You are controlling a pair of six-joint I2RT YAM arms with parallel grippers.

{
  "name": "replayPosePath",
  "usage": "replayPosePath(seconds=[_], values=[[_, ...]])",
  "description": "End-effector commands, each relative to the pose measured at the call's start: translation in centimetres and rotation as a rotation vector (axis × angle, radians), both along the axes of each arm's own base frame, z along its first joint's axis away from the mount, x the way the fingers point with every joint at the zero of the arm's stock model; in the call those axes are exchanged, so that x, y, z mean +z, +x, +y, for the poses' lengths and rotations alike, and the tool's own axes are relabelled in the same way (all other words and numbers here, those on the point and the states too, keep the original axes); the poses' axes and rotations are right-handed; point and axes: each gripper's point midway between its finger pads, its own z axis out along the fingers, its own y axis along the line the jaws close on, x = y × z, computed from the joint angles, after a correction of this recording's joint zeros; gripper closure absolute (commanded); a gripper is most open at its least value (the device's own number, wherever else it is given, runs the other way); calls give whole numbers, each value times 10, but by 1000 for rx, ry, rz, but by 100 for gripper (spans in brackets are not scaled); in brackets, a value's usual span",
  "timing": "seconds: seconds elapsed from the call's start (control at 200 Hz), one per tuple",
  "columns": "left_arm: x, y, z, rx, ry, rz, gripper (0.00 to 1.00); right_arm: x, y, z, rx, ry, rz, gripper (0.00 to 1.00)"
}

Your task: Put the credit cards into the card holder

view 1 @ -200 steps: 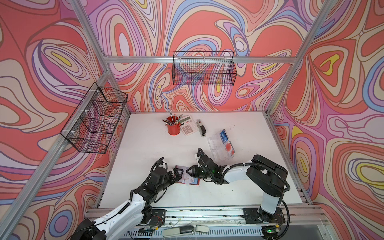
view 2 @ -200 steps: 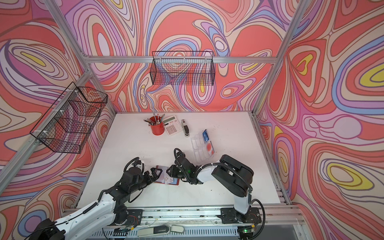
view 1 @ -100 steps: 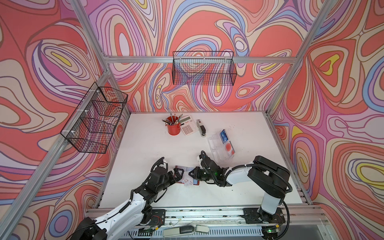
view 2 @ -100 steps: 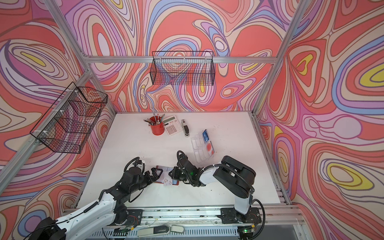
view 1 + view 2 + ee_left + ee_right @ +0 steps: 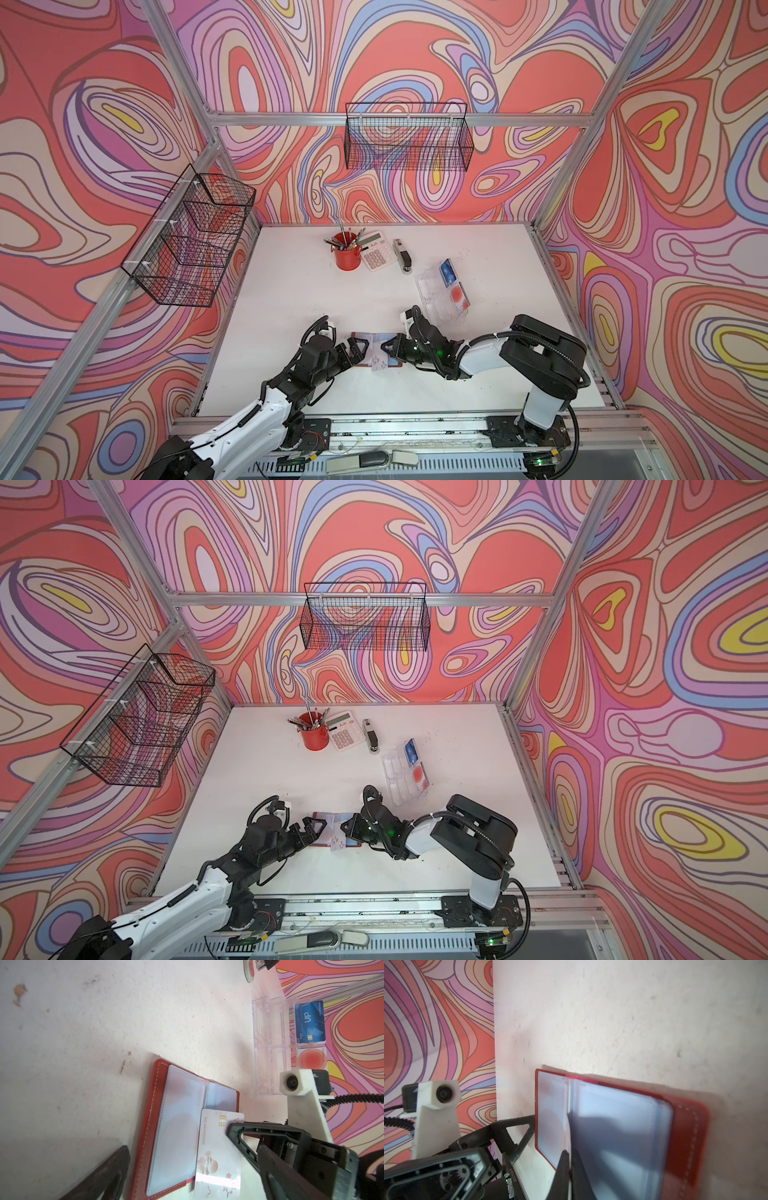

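Insertion step under way: your right gripper (image 5: 232, 1132) is clamping tight on the edge of a pale plastic card (image 5: 216, 1159) with a gold chip and blossom artwork. The card is lying across the red leather-look card holder (image 5: 176, 1130), which is spread open on the white table (image 5: 83, 1043). Your left gripper (image 5: 360, 348) is standing wide and empty just beside the holder's opposite edge.

Next, by my reading, you are needing to steer the card's edge into a clear sleeve while the left steadies the holder.

In the clear acrylic tray (image 5: 270, 1047), a blue card (image 5: 309, 1022) is reading "VIP" and "logo", beside a red-orange circle card (image 5: 311, 1058). The held card is showing "NO." and digits too soft to read.
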Motion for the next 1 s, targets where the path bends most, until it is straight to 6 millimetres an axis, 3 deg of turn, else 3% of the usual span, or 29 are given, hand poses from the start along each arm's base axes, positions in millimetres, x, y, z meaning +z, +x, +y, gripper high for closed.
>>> replayPosePath(seconds=[0.0,0.16,0.486,0.997], values=[[-40,-31,9,-32,62,153,2,-8,9,-3,-70,10,21,100],[-41,-32,13,-18,74,148,1,-17,15,0,-67,17,32,100],[-41,-31,13,-24,82,148,1,-11,29,1,-69,-10,-23,100],[-44,-31,11,-29,75,162,1,-9,34,1,-44,-40,-93,100]])
